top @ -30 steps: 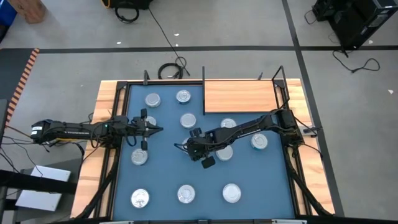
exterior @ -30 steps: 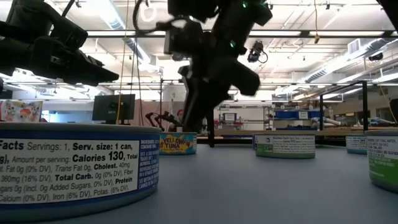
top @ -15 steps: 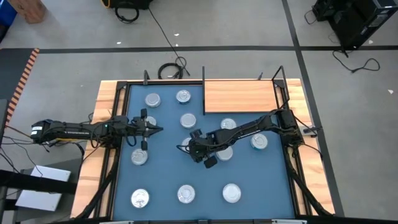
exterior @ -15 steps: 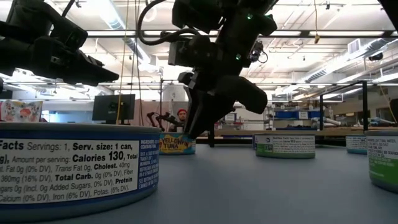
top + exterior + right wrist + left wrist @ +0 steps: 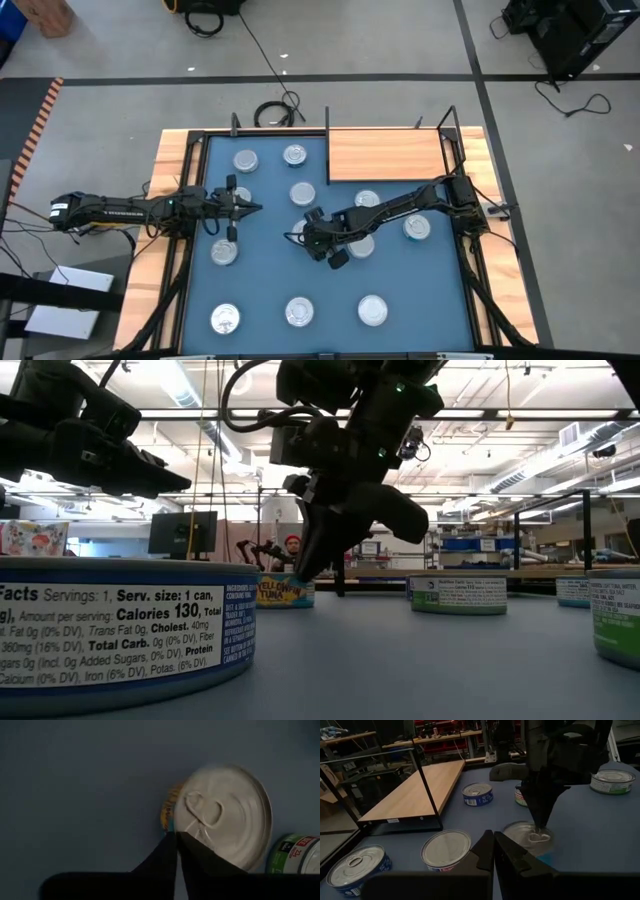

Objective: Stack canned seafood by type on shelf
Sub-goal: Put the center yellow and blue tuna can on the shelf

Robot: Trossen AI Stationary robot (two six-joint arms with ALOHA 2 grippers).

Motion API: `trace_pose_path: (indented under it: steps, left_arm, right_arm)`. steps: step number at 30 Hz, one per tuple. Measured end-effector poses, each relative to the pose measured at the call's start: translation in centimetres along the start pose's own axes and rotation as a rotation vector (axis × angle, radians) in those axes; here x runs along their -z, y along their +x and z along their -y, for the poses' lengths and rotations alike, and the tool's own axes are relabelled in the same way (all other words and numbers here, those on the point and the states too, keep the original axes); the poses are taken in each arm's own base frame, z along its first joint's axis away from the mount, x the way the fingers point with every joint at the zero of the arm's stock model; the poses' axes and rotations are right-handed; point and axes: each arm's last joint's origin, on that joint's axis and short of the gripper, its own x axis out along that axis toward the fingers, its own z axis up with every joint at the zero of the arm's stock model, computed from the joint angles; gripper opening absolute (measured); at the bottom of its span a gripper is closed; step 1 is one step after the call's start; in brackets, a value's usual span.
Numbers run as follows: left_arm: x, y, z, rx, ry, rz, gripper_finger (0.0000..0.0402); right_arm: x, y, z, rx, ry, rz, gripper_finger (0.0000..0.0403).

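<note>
No tin has yet been placed on the shelf, whose board lies bare; all the tins are scattered on the blue mat beside it. The right gripper, fingers pressed together, is lowered onto the lid of a yellow-labelled tin near the mat's middle, below the shelf. The left gripper, also closed and empty, is held further from the shelf. A green-labelled tin sits just beside the target.

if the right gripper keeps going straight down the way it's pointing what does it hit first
Most likely the silver lid of the yellowfin tuna tin directly beneath it: the right gripper, fingers closed together, points at the lid beside the pull tab. Whether it already touches is unclear.
</note>
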Motion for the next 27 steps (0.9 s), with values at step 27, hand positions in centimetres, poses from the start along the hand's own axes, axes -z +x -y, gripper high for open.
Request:
trace_pose_path:
  steps: [27]
  left_arm:
    - [0.0, 0.0, 0.0, 0.000, -0.005, -0.001, 0.0017]
  right_arm:
    - [-4.2, -5.3, 1.7, 0.016, 0.157, 0.007, 0.0000]
